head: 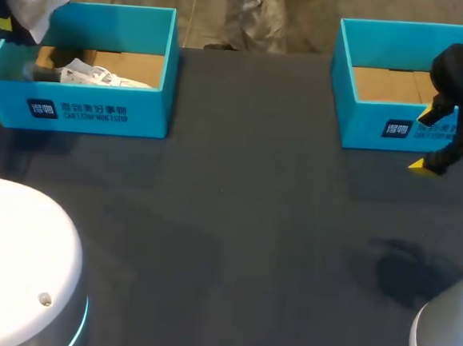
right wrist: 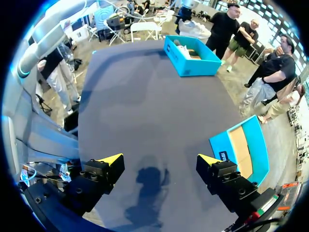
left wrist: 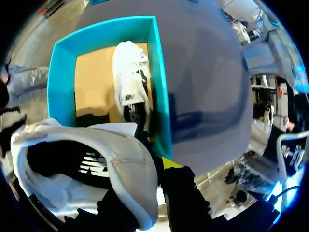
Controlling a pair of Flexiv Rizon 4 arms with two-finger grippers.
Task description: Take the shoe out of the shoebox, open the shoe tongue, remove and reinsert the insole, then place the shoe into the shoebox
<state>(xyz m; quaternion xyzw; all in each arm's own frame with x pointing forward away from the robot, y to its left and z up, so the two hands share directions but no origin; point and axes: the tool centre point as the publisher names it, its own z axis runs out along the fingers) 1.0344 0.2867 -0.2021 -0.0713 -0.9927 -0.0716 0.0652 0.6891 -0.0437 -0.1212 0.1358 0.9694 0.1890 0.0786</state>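
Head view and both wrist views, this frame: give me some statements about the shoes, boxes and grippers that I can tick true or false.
1. The left gripper holds a lifted shoe above the left shoebox. True.
2. The left shoebox is empty. False: a second shoe, also white, lies in it.
3. The right gripper is open with nothing between its fingers. True.
4. The right gripper is down inside the right shoebox. False: it hangs over the dark table in front of that box.
5. A shoe lies in the right shoebox. False: only its cardboard floor shows.
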